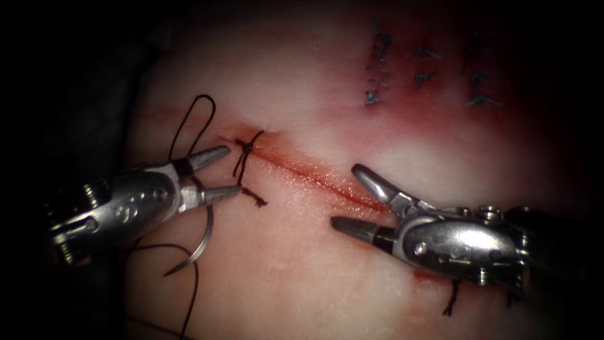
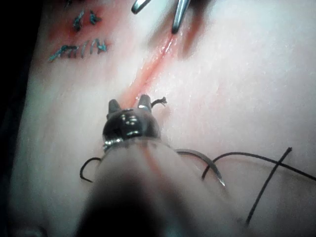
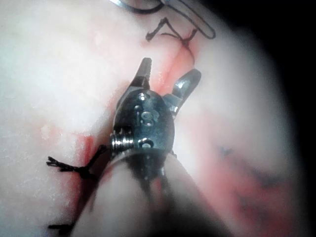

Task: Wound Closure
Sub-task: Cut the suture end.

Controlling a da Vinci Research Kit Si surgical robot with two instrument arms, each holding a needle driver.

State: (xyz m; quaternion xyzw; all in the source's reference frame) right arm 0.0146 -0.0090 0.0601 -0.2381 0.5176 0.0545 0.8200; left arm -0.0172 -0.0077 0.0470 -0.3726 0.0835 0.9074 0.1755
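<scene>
Meanwhile, the left tool [image 1: 221, 171] sits at about nine o'clock in the endoscope view, its jaws parted and pointing toward the upper end of the cut [image 1: 314, 179]. Between those jaws nothing is clamped; a strand of thread [image 1: 192, 119] passes close by them and rises in a loop toward eleven o'clock, but whether it touches the jaws cannot be told. The needle [image 1: 200, 242] lies free on the tissue [image 1: 296, 277] just below this tool, on the left side of the cut, its curve running down toward seven o'clock with the point resting on the surface, not in the tissue. More thread trails from it toward six o'clock.

A knotted stitch [image 1: 246, 150] crosses the upper end of the cut, right beside the left tool's tips, and a short frayed tail of thread [image 1: 255, 198] lies just below it.

The right tool [image 1: 352, 198] comes in from four o'clock, its jaws spread wide and holding nothing; one tip rests over the lower stretch of the cut, the other on the left side of it. Another cut end of thread [image 1: 450, 302] sticks out below this tool near five o'clock, in a patch of red fluid [image 1: 428, 276]. Dark thread stitches [image 1: 421, 69] sit on the tissue toward one o'clock.
</scene>
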